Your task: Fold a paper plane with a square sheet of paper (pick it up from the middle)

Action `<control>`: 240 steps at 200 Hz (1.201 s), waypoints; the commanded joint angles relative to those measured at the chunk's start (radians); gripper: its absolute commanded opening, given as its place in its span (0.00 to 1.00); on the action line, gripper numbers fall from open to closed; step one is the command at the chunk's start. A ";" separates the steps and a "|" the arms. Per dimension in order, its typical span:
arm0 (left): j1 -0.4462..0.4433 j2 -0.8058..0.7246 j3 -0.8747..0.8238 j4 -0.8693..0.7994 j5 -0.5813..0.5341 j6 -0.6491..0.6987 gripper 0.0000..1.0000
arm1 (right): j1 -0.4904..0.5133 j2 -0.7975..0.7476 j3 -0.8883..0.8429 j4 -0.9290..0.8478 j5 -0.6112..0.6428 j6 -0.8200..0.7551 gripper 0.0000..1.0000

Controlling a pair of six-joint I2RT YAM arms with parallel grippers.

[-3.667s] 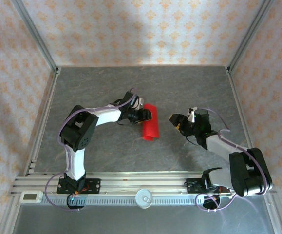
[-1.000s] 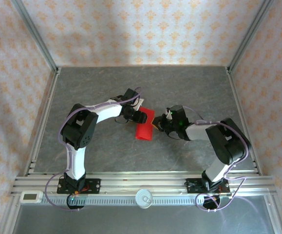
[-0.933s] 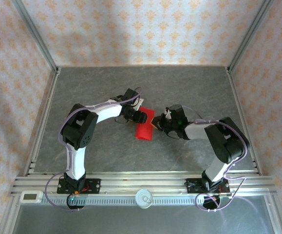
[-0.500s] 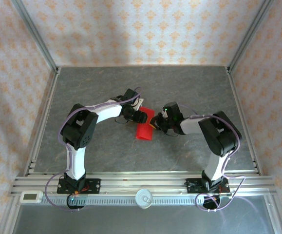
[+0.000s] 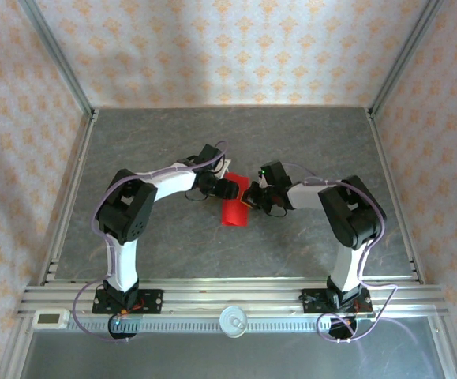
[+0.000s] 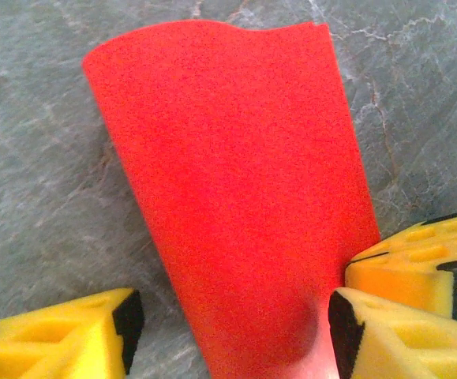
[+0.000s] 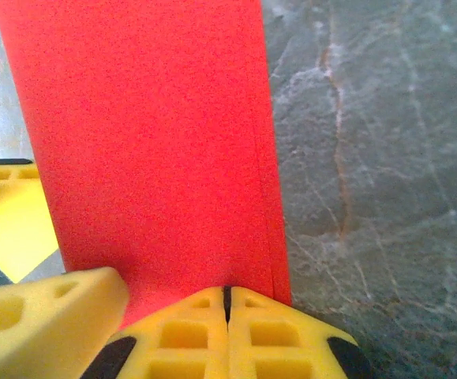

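Since a second ago my right gripper has slid up to the folded square sheet of paper lying mid-way across the table, its jaws pressed together at the sheet's edge. My left gripper straddles it, spread wide. Pushing now could buckle the loose layers.

**Two arms, gripper tips nearly meeting**

Left arm: elbow bent, forearm reaching toward 3 o'clock. The left gripper has its jaws apart.
Right arm: rises from its base, forearm reaching toward 9 o'clock. The right gripper has its fingers pressed together.
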 commanded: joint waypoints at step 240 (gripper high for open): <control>-0.070 -0.088 -0.208 0.288 -0.046 -0.395 0.57 | -0.068 0.043 -0.095 -0.038 -0.099 -0.018 0.06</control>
